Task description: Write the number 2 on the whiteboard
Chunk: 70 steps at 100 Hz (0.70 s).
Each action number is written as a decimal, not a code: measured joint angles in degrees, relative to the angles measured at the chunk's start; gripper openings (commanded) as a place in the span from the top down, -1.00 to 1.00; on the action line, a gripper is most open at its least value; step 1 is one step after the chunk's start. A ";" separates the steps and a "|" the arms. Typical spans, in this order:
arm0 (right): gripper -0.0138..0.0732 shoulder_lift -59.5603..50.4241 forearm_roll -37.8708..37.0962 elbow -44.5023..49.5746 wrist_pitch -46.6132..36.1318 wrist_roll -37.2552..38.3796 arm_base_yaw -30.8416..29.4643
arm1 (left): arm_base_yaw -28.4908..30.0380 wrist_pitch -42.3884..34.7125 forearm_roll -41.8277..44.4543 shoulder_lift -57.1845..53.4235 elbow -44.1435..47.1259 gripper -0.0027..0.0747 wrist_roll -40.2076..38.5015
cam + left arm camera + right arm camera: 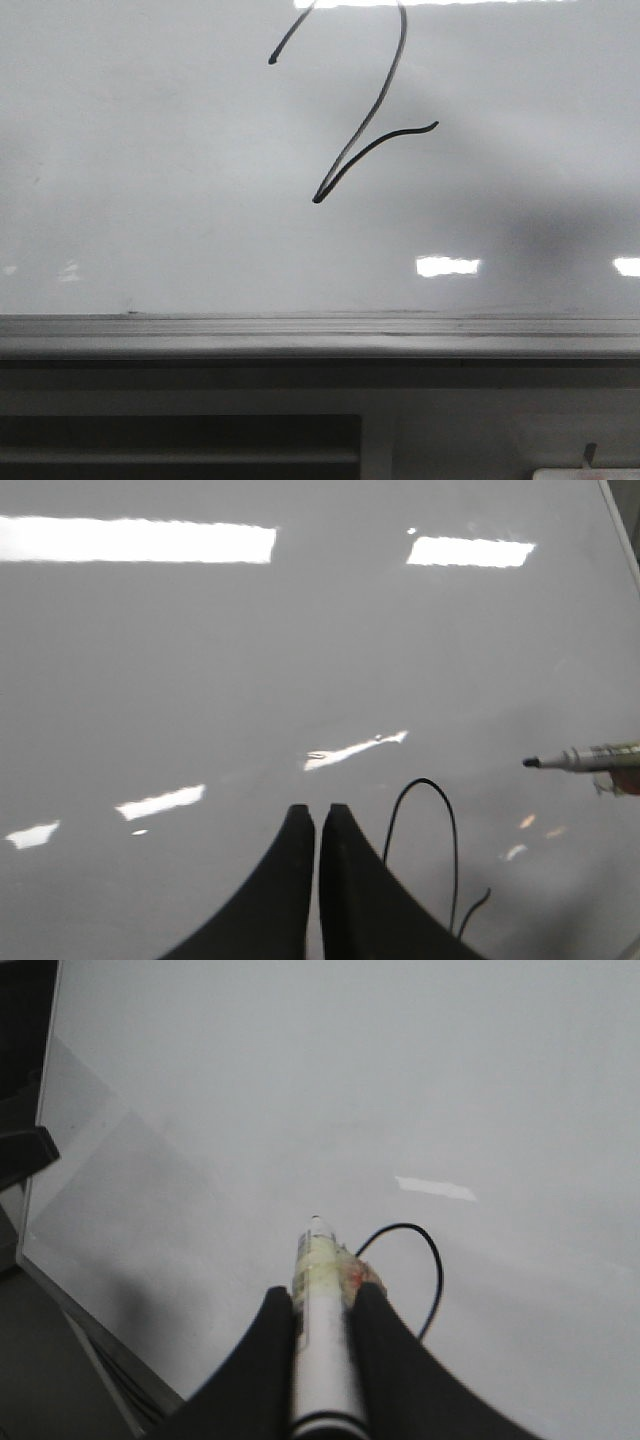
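Clamped between the dark fingers of the right gripper (325, 1310) is a marker (322, 1360), its tip (317, 1221) lifted clear of the whiteboard (400, 1080), so far as the wrist view allows it to be judged. The left gripper (317, 825) is seen with its fingers pressed together on nothing, held near the board.

A stray stroke could be left if the tip were brought back against the glossy surface while the arm is moved away; the fresh ink could also be smeared by either gripper being swept across it.

On the board, well above the grey ledge (300, 335), the number 2 (375, 110) is drawn as a thin black line: a large loop (its top is cut off in the front view), a sharp lower point and a short wavy tail running right.
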 measured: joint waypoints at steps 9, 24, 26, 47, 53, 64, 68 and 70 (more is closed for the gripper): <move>0.79 3.37 -0.50 -2.44 3.04 1.54 0.00 | 0.00 4.38 0.23 3.03 -2.75 0.98 0.00; 0.79 11.06 -9.50 -6.47 11.26 10.43 0.00 | 0.00 14.19 0.65 9.22 -8.36 0.74 0.46; 0.79 12.24 -11.83 -7.11 12.74 12.26 0.00 | 0.00 15.49 0.79 10.03 -8.88 0.68 0.75; 0.79 20.45 -29.68 -12.89 24.25 25.10 0.00 | 0.00 27.40 1.44 16.10 -14.59 0.13 5.70; 0.79 21.11 -31.43 -14.37 25.70 26.04 0.00 | 0.00 29.82 1.56 17.59 -15.16 0.13 7.27; 0.79 21.76 -33.76 -16.39 27.21 27.51 0.00 | 0.00 34.02 1.25 19.99 -15.18 0.13 11.19; 0.79 22.15 -34.42 -16.92 27.96 27.78 0.00 | 0.00 35.05 0.30 20.85 -15.18 0.13 13.02; 0.79 22.27 -34.78 -17.25 28.45 27.88 0.00 | -0.11 35.32 -0.47 21.22 -15.18 0.13 14.23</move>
